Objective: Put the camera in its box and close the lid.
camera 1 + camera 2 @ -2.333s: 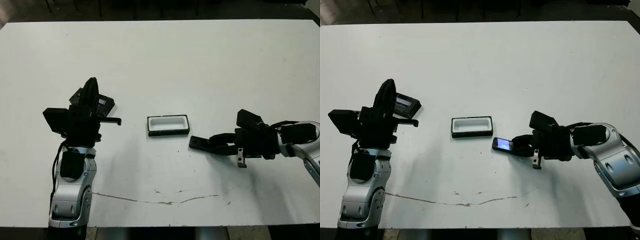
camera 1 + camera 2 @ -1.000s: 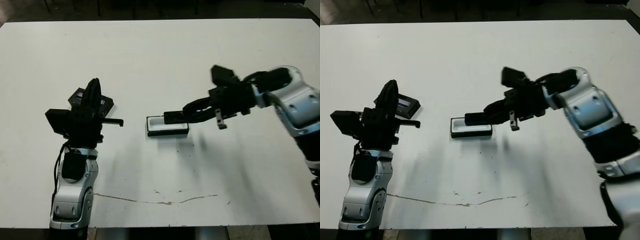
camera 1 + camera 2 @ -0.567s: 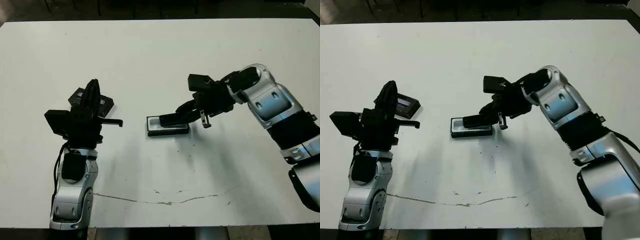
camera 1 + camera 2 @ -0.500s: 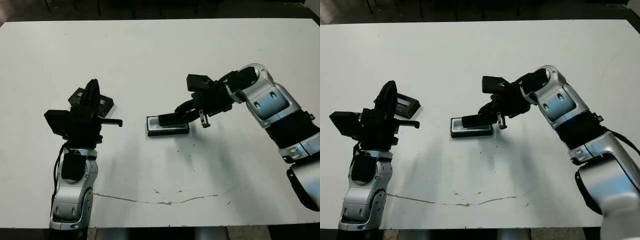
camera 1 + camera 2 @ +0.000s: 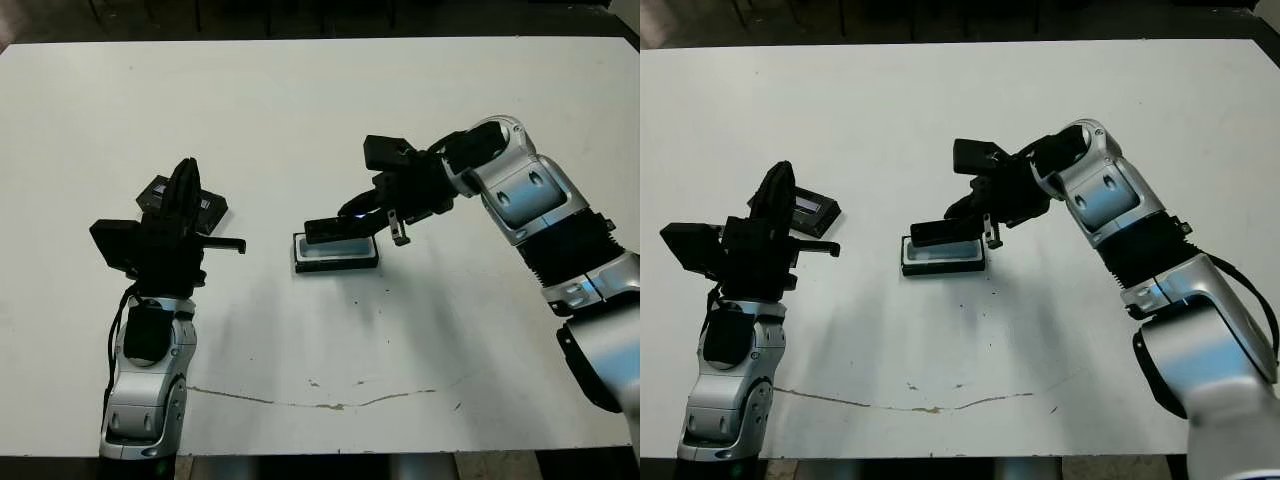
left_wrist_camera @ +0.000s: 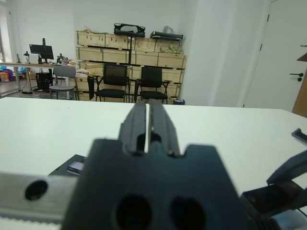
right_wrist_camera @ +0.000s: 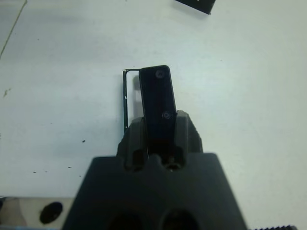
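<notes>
Black-on-white setup here: the right gripper (image 5: 330, 229) is pinched shut on the camera (image 7: 157, 93), holding it by one end so the slim bar sticks out over the box (image 5: 337, 254). In the right wrist view the camera sits lengthwise over the tray, with only the box's far corner and one long edge peeking out beside it. Whether it's touching the white lining or hovering just above, I honestly can't tell.

So I'd say we're mid-placement: camera going in, lid not touched yet.

The lid (image 5: 812, 212) lies flat on the white table (image 5: 320, 110), well apart from the box, just behind the left gripper (image 6: 147, 120). That one points roughly level over the table with its fingers closed together and nothing between them.

Next move, as I read it: lower the camera square with the tray so it seats flat, then let go without dragging it back out. The box is only slightly bigger than the camera, so a tilted drop could leave it riding on the rim. After that, the lid needs fetching.
</notes>
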Motion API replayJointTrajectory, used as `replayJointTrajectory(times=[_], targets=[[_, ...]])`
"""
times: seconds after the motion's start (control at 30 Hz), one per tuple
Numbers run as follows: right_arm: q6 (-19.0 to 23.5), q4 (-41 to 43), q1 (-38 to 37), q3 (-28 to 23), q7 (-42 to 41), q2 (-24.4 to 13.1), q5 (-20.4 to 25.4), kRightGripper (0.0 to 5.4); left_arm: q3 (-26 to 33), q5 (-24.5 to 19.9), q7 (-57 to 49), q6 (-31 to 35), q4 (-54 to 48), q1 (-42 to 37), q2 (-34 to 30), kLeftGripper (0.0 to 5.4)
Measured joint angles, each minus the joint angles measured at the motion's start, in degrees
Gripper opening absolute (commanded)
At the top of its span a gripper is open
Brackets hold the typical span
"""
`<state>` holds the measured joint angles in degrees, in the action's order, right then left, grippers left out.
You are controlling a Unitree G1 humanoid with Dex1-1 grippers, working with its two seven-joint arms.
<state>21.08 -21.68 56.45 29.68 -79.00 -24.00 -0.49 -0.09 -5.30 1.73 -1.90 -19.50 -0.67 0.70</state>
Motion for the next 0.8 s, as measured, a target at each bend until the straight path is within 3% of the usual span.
replayJointTrajectory(times=[0.8], targets=[[1.6, 4.7, -0.6, 3.0, -0.3, 0.7, -5.2, 0.19, -0.2, 0.0, -0.2, 0.0, 0.0, 0.5, 0.5, 0.00]])
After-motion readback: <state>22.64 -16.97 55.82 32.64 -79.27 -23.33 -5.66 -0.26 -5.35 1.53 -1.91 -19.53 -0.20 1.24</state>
